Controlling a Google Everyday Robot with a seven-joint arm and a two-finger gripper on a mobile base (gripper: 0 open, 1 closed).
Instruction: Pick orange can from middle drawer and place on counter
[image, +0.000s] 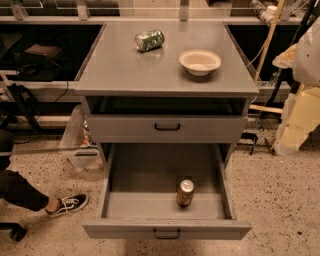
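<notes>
The orange can (185, 193) stands upright on the floor of the middle drawer (142, 175), near its front and right of centre. The drawer is pulled fully out, with its black bar handle at the bottom of the view. The counter (125, 67) is the flat grey top above it. My gripper is in view: the blurred white and pale yellow shape (302, 85) at the right edge.
A green-and-silver can (149, 40) lies on its side at the back of the counter. A cream bowl (200, 62) sits to its right. The drawer above (167, 127) is shut. A person's leg and black shoe (67, 204) are on the floor at left.
</notes>
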